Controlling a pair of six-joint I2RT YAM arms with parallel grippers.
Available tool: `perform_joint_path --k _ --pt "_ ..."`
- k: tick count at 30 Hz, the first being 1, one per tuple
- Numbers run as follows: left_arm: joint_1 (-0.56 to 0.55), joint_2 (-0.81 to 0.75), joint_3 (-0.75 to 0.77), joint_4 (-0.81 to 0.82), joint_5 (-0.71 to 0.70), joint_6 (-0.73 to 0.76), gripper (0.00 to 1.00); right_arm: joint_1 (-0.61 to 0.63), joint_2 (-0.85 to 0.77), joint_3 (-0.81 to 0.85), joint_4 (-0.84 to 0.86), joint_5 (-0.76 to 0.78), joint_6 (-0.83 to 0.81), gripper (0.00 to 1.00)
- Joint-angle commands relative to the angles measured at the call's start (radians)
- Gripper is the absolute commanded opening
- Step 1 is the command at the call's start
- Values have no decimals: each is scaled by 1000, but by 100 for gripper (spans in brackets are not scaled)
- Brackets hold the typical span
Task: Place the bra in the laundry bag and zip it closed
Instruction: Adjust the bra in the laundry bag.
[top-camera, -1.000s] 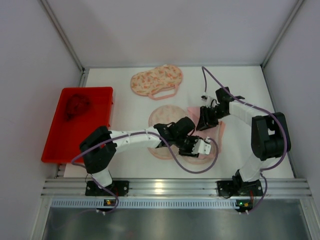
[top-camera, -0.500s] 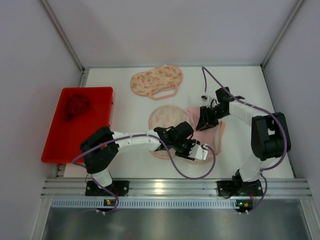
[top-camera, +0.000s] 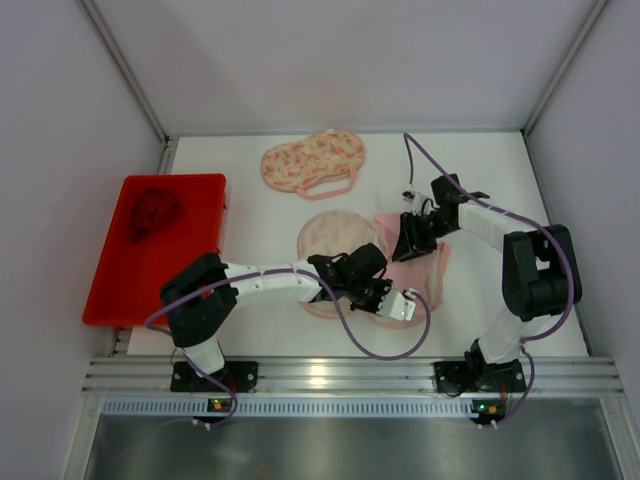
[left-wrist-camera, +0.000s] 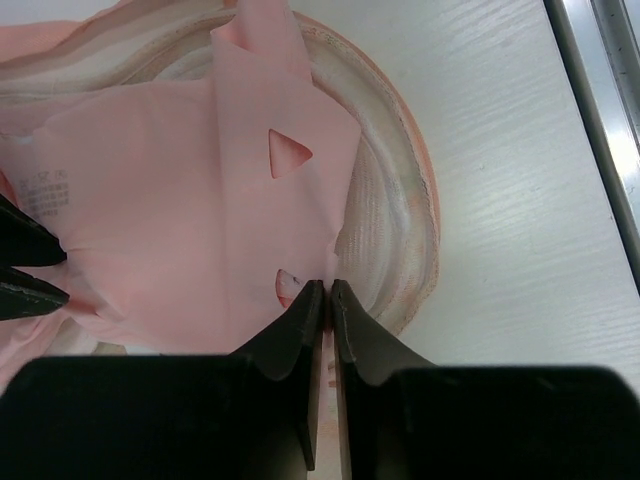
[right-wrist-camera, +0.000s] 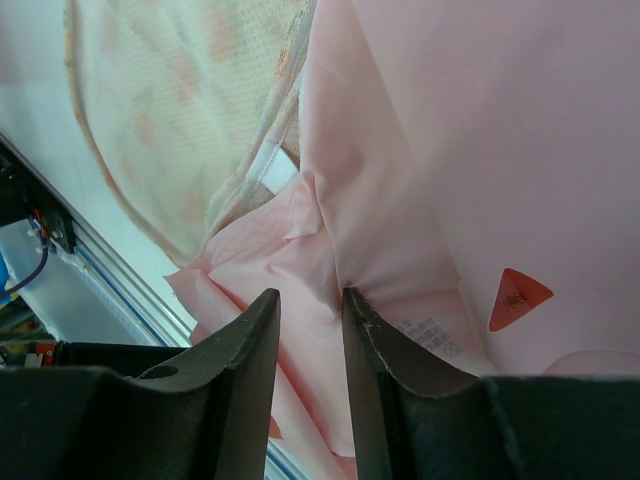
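Bra (left-wrist-camera: 180, 200), pale pink, lies bunched over a round mesh laundry bag (left-wrist-camera: 422, 180) on the white desk (left-wrist-camera: 520, 200), gripped by one of two robot arms. The left end effector (left-wrist-camera: 327, 288) has its jaws pressed together on the near edge of the pink fabric, with the bag's pink-trimmed rim curving just to its right. The right end effector (right-wrist-camera: 310, 296) holds its jaws part open around a raised fold of the same garment, and the bag's floral mesh spreads ahead and to its left. Far to the left of both end effectors sits a red tray (top-camera: 190, 270) holding a dark red bundle (top-camera: 152, 212). Beyond them a floral padded piece (top-camera: 312, 160) lies flat.
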Motion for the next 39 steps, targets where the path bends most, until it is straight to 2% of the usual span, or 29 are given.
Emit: perform_joint_path --k 1,7,10,14,19,23,24,27,33,36,39 --pt "2 -4 21 37 31 1 11 16 4 -3 23 -15 -4 33" --pt "5 -40 38 32 41 -46 3 16 4 -11 27 -16 -4 32" --pt "26 -35 96 6 72 -143 0 16 4 -13 27 -21 -4 31" --pt "84 32 208 -28 121 -282 0 16 -2 -19 32 -22 -6 28" --pt "156 118 314 -29 123 -379 0 14 -5 -20 30 -22 -6 27" --pt "193 187 358 -55 86 -433 16 14 -29 1 21 -19 -8 32" --pt "196 190 360 -60 69 -440 26 16 -36 10 15 -13 -6 33" --pt "207 175 357 -72 58 -460 36 12 -71 78 -28 30 -27 41" --pt "212 62 276 -75 19 -460 41 -38 -122 208 -94 59 -37 54" --pt "212 11 231 -85 31 -453 41 -72 -129 231 -122 59 -40 54" --pt "203 -35 173 -86 49 -416 41 -118 -161 179 -119 65 -32 52"
